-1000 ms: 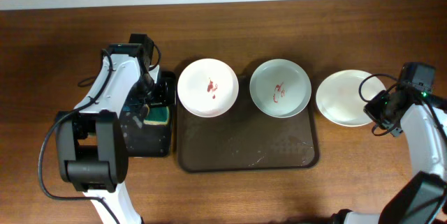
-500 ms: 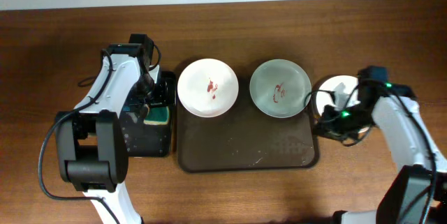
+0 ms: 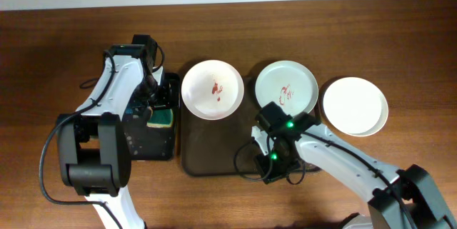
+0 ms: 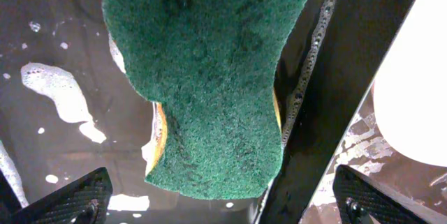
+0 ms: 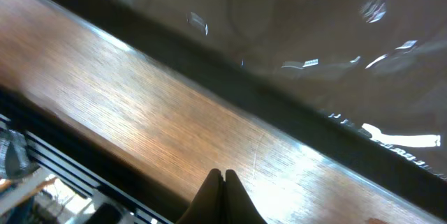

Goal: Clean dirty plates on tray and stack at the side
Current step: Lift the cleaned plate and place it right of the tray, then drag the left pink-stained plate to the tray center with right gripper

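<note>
Wooden tabletop point(image 3: 57, 58), brown, fills the overhead frame, with a pale wall strip along the top.

1. Tray point(image 3: 214, 147), dark brown, centre of frame. Its lower half is bare and wet-looking, and serves as the holding place for plates awaiting wiping.
2. Black tray point(image 3: 146, 145), narrow, just left of item 1. It is wet with suds point(image 4: 42, 81) and judged to be the wash station.
3. Left smeared plate point(image 3: 212, 90) and right smeared plate point(image 3: 286, 90), side by side on the tray's upper part, each with red marks at its middle. Both are uncleaned.
4. Clean plate point(image 3: 355, 105), off the tray at right on the tabletop. Judged to be the base of the stack.
5. Sponge point(image 4: 209, 77), green scouring face up, lying in the black tray to take up soapy water.
6. Left tool point(image 4: 227, 199), fingers spread wide, above the sponge and holding nothing. Judged ready to take it.
7. Right tool point(image 5: 225, 196), fingers pressed together and empty, over the tray's lower rim.
</note>
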{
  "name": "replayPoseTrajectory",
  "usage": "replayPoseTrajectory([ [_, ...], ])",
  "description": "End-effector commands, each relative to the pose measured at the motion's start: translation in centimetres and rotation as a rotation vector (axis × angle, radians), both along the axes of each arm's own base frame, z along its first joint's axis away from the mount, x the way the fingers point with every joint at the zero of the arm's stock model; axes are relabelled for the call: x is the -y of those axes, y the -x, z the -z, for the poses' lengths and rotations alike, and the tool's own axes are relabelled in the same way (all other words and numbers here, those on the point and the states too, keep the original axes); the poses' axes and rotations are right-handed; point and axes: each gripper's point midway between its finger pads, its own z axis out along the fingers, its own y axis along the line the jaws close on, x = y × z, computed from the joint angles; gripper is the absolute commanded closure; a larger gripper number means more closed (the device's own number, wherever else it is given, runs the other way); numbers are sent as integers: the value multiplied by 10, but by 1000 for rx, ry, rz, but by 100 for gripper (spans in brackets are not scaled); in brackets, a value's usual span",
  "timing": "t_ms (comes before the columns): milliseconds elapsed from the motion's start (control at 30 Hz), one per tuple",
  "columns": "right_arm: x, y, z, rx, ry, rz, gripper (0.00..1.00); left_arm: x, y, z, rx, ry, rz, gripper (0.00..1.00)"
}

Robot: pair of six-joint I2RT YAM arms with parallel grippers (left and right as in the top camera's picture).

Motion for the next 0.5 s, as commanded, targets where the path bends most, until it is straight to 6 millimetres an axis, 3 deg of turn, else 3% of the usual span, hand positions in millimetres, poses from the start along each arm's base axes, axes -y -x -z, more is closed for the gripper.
replayPoseTrajectory([
  [0, 1, 12, 15, -14, 20, 31, 96, -1, -3, -2, 6, 7, -20, 1],
  [200, 2, 12, 29, 6, 11, 58, 96, -1, -3, -2, 5, 7, -20, 1],
  [467, 4, -20, 35, 151, 57, 103, 96, -1, -3, -2, 5, 7, -20, 0],
])
